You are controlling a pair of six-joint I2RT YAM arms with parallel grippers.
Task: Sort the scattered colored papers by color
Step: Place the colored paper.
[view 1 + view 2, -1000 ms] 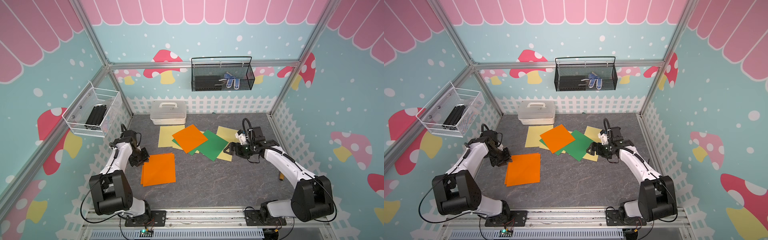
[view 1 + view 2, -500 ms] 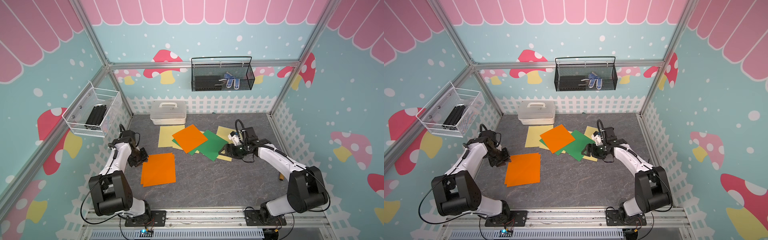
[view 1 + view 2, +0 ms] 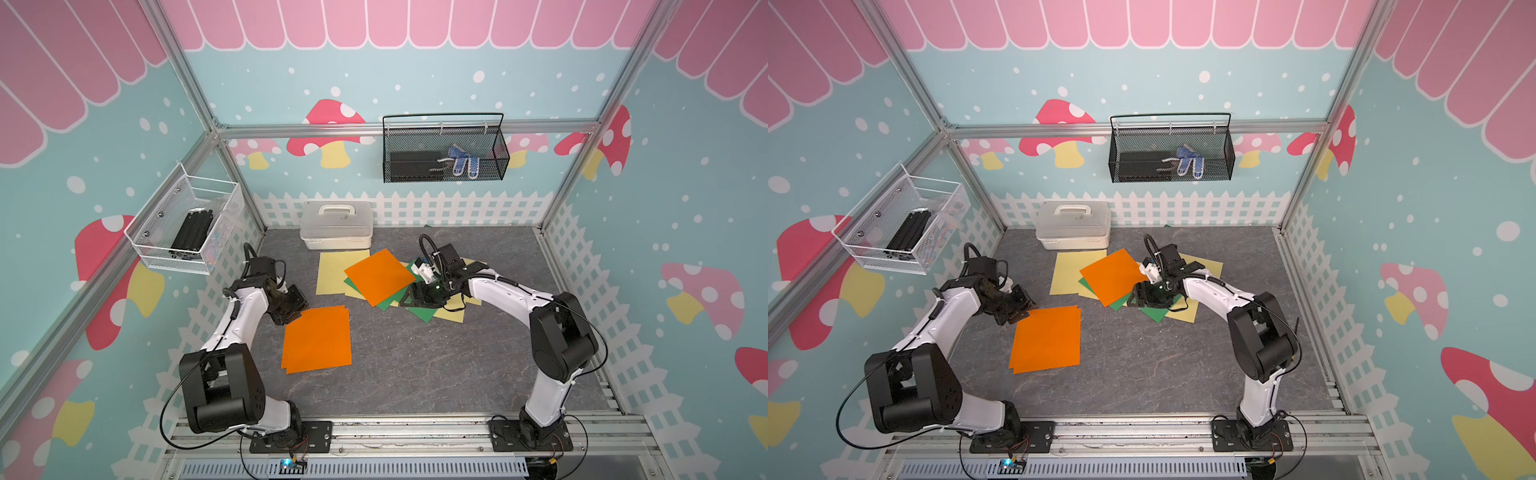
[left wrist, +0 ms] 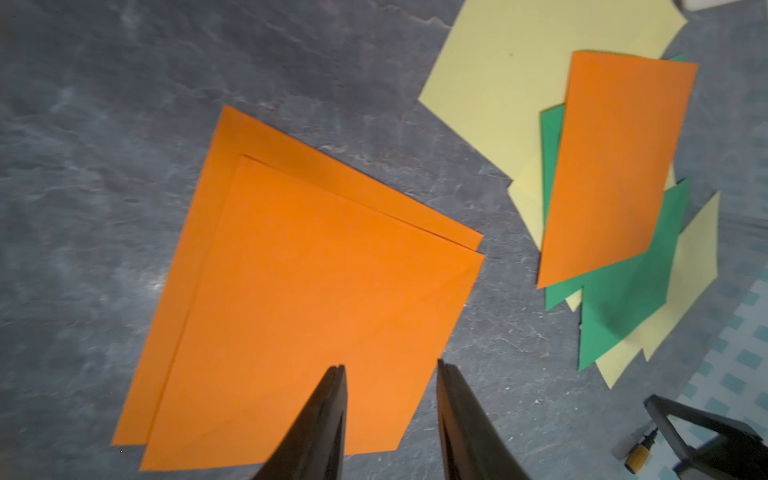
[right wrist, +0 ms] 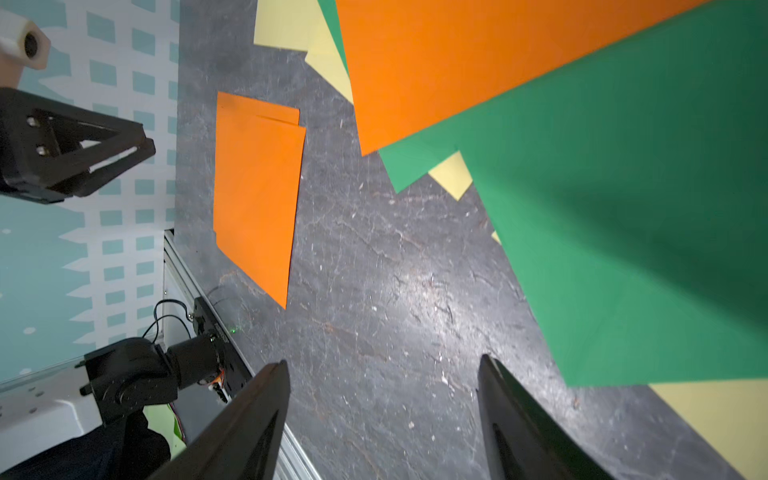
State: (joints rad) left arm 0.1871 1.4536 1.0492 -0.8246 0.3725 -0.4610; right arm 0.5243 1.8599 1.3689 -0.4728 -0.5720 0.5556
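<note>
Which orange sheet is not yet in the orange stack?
The single orange sheet lying tilted atop the green sheets and yellow sheets; the other two orange sheets lie overlapped by themselves beside the left claw.

We find at least two orange sheets (image 3: 318,338) stacked flat and slightly offset on the grey floor (image 3: 415,365), well apart from the remaining papers. We find a further orange sheet (image 3: 380,276) lying rotated on top of a mixed pile. Beneath it we see green sheets (image 3: 424,314) and pale yellow sheets (image 3: 334,270), overlapping at differing angles.
</note>
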